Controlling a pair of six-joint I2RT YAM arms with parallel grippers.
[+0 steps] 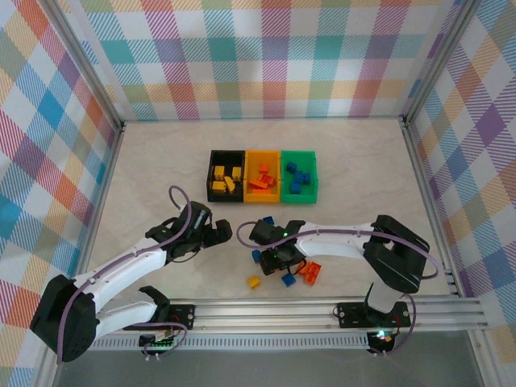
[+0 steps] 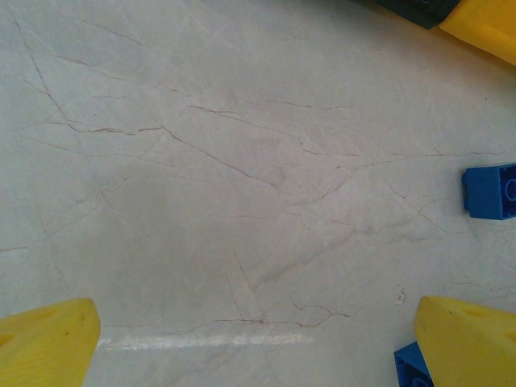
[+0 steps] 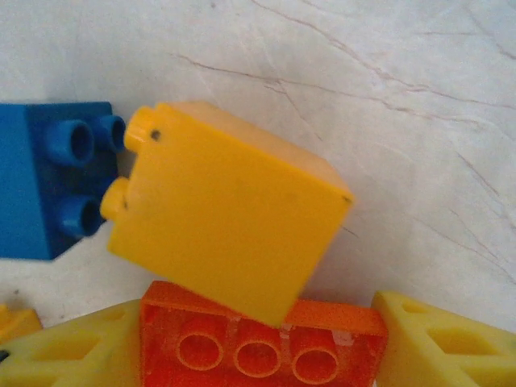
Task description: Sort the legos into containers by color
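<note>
While the right hand [image 3: 256,322] is straddling an orange brick [image 3: 242,355], its fingers [image 3: 439,343] are pressing against the brick's two ends, so I am reading it as clamped. Whether the brick is lifting off the worktop [image 2: 201,201] yet, I cannot tell.

Just beyond, a yellow brick [image 3: 230,222] is lying on its side, overlapping the orange one's far edge. A blue brick [image 3: 48,189] is sitting right beside the yellow, studs toward it.

Further out, the left hand [image 2: 258,355] is hovering over bare worktop with fingers wide apart, gripping nothing.

Loose legos [image 1: 288,279] are lying in a small scatter by the middle of the worktop's near edge. Past them the containers [image 1: 263,153] are standing in a row at the worktop's middle: black holding yellow, orange-yellow holding orange-red, green holding blue.

Step in hand, as I am judging it: picking an orange piece. The next move is calling for the right hand's fingers to open again.
</note>
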